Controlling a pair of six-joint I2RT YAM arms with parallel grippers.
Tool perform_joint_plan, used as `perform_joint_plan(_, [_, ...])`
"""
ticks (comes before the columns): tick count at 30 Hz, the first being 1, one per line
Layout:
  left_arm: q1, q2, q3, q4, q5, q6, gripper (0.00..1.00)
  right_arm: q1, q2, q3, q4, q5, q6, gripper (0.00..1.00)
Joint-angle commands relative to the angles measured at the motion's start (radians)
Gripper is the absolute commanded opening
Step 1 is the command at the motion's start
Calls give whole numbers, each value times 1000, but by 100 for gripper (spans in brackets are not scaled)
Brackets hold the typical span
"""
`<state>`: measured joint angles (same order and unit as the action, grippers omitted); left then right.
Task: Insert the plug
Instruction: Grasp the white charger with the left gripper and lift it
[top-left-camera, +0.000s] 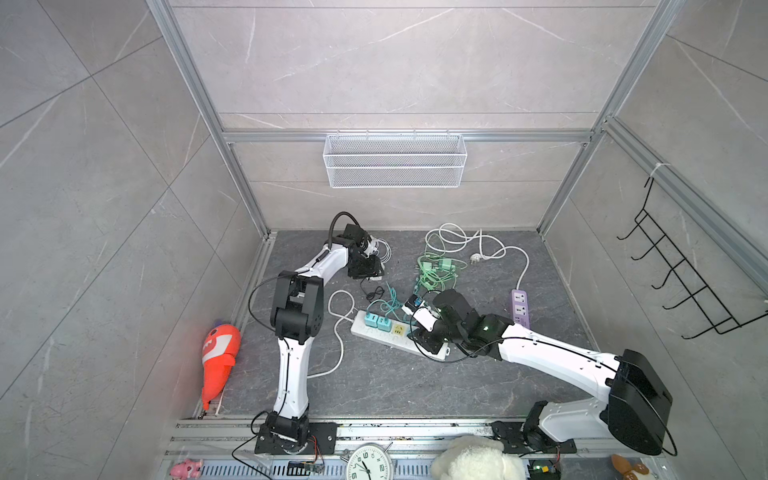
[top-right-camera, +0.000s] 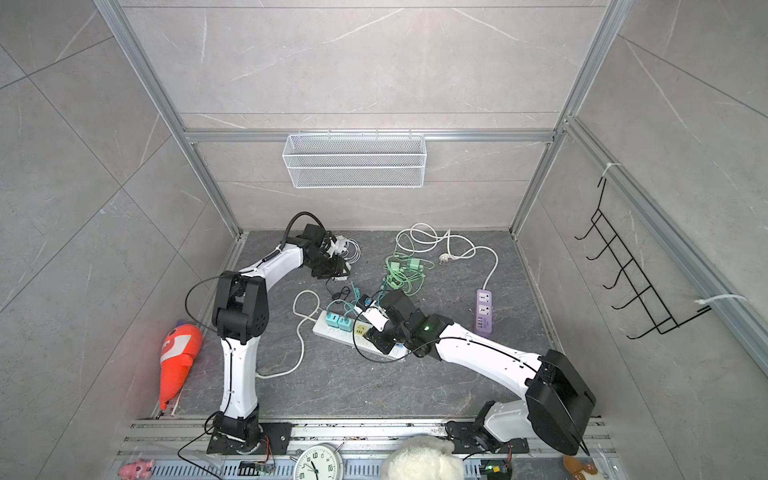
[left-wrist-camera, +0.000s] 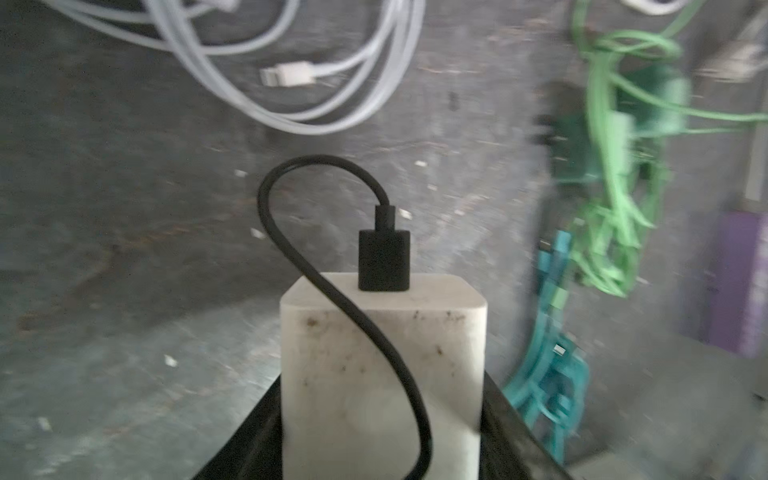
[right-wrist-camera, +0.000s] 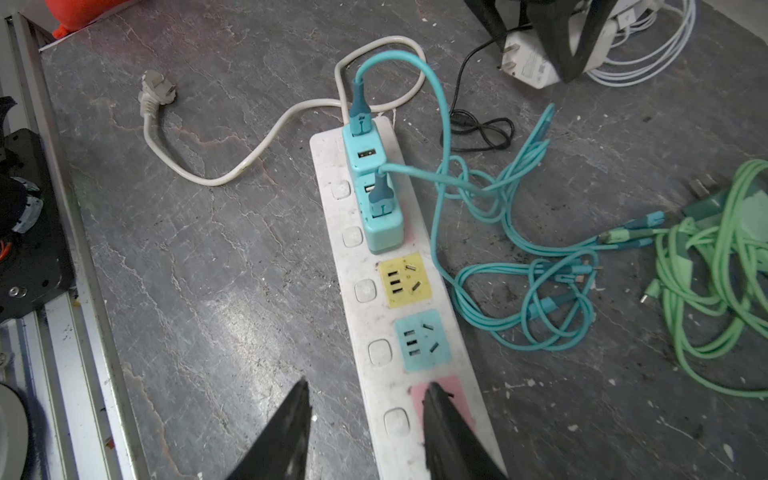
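Site: your robot test cell, a lab setup. Evidence you can check: aluminium frame (top-left-camera: 407, 136) holding stone-look wall panels (top-left-camera: 399, 62); wire basket (top-left-camera: 395, 160) hooked to the frame; left arm (top-left-camera: 291, 374) and right arm (top-left-camera: 552, 357) bolted to a slotted rail (top-left-camera: 415, 432); props parked at the edges: carrot toy (top-left-camera: 218, 357), clock (top-left-camera: 369, 463), plush toy (top-left-camera: 473, 461).

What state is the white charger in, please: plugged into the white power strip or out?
Out: the left gripper holds the white charger, prongs bare, off the white power strip.
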<state>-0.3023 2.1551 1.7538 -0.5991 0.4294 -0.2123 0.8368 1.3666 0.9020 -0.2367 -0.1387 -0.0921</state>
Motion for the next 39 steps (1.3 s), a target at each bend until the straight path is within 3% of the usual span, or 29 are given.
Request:
perform_joint_plan(1, [6, -159, -66, 226, 285, -46, 46, 5, -36, -8, 2, 66, 32, 47])
perform_joint_plan(5, [7, -217, -131, 360, 378, -66, 47, 4, -85, -34, 36, 168, 84, 47])
perform_joint_plan(11, [7, -325, -260, 586, 394, -108, 47, -2, -203, -82, 83, 271, 194, 47])
perform_joint_plan(16, [-1, -406, -398, 883, 427, -214, 47, -4, -276, -97, 106, 441, 312, 47])
perform_joint_plan(21, [-7, -446, -591, 1281, 252, -433, 46, -5, -280, -76, 135, 498, 414, 47])
perform_joint_plan(25, [-33, -462, -632, 1268, 62, -627, 44, -5, -245, -53, 186, 487, 445, 47])
perform_joint_plan(28, [-80, -506, -674, 1246, -46, -660, 43, -6, -189, -34, 253, 460, 454, 47])
perform_joint_plan(31, [-124, -547, -722, 1281, -112, -651, 43, -9, -129, 1, 294, 444, 477, 47])
perform_joint_plan(34, [-132, -582, -784, 1273, -199, -752, 42, -24, -83, 37, 335, 410, 504, 47])
perform_joint_plan(39, [-134, -629, -841, 1236, -267, -908, 40, -39, 0, 52, 440, 345, 432, 46])
